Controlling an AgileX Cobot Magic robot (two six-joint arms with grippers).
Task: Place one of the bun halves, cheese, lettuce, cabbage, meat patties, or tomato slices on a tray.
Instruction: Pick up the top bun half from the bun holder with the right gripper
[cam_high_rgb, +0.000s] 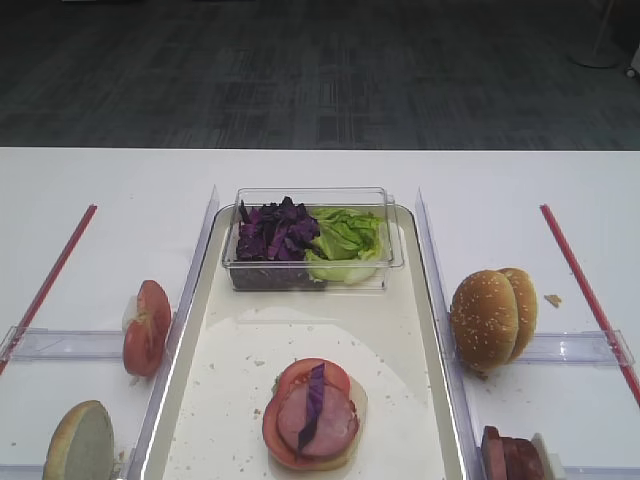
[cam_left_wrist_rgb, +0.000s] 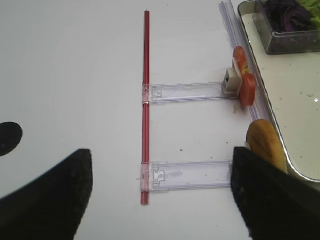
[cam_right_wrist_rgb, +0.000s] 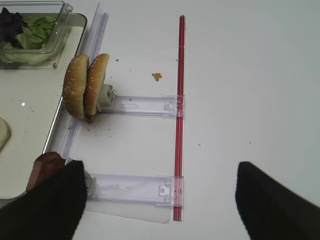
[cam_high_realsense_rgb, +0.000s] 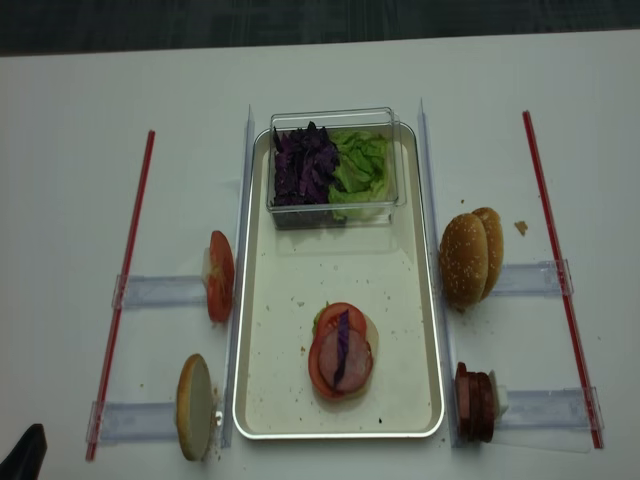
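The bun halves (cam_high_rgb: 492, 318) stand on edge against a clear holder near the surface's right edge, just beside the tray (cam_high_rgb: 392, 330) — still untouched, so the reach seems pending — and the right gripper (cam_right_wrist_rgb: 160, 200), fingers released and spread, needs to descend over them; the left's fingers also spread, empty.

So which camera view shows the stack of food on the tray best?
The realsense exterior high view shows the stack whole, from above, with the tray around it. The other exterior high view shows it close but near the bottom edge. The right wrist view catches only a pale edge; the left wrist view shows none.
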